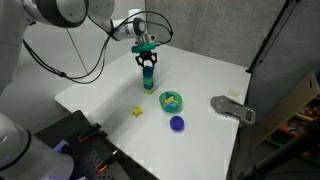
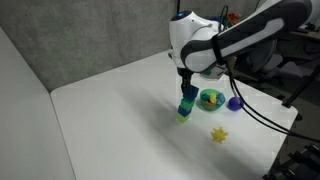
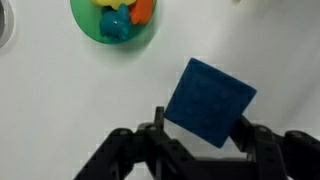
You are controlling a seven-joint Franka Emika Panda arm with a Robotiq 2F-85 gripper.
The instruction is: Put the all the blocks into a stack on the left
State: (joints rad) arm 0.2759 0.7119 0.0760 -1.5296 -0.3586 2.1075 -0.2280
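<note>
A narrow stack of blocks (image 1: 148, 82) (image 2: 186, 108) stands on the white table, blue on top and green below. My gripper (image 1: 147, 60) (image 2: 188, 86) hangs straight over it, shut on the top blue block (image 3: 208, 100). In the wrist view that block sits turned between the two black fingers (image 3: 158, 118), which touch its sides. It hides the blocks beneath. A small yellow piece (image 1: 137, 111) (image 2: 218, 133) lies loose on the table, apart from the stack.
A green bowl (image 1: 172, 100) (image 2: 210, 98) (image 3: 113, 20) with coloured contents stands near the stack. Beside it sits a dark blue dome (image 1: 177, 124) (image 2: 235, 102). A grey flat object (image 1: 232, 108) lies near the table's edge.
</note>
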